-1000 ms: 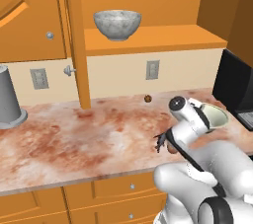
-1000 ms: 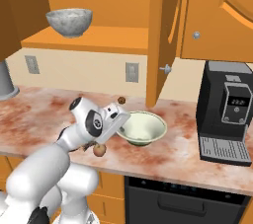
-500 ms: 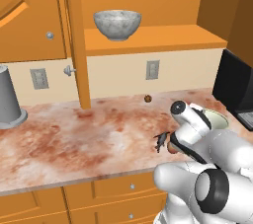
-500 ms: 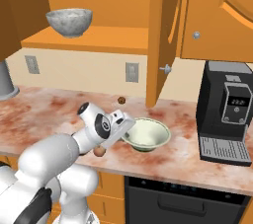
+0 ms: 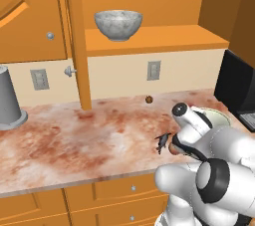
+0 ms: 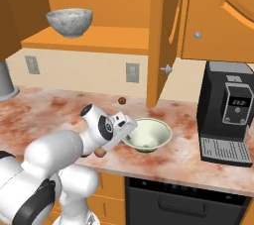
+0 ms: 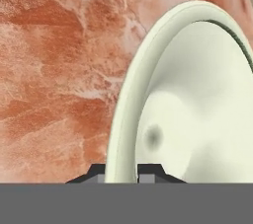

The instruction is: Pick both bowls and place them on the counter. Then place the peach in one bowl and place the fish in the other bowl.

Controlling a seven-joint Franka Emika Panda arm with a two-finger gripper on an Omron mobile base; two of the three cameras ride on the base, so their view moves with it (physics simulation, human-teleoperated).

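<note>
Beside the green bowl (image 6: pixel 147 136), coffee machine (image 6: pixel 228 115); peach (image 6: pixel 100 153) under arm.

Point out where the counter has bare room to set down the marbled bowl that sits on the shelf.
The counter is bare between the upturned grey cup and the fish. It is crowded at the arm's end: the gripper is shut on the green-cream bowl's rim, with the peach close by. The marbled bowl sits above on the shelf.

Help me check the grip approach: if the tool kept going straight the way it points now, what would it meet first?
The pale green bowl: its rim sits between the shut tool's tips, so it is probably gripped already. Beyond lies the counter.
</note>
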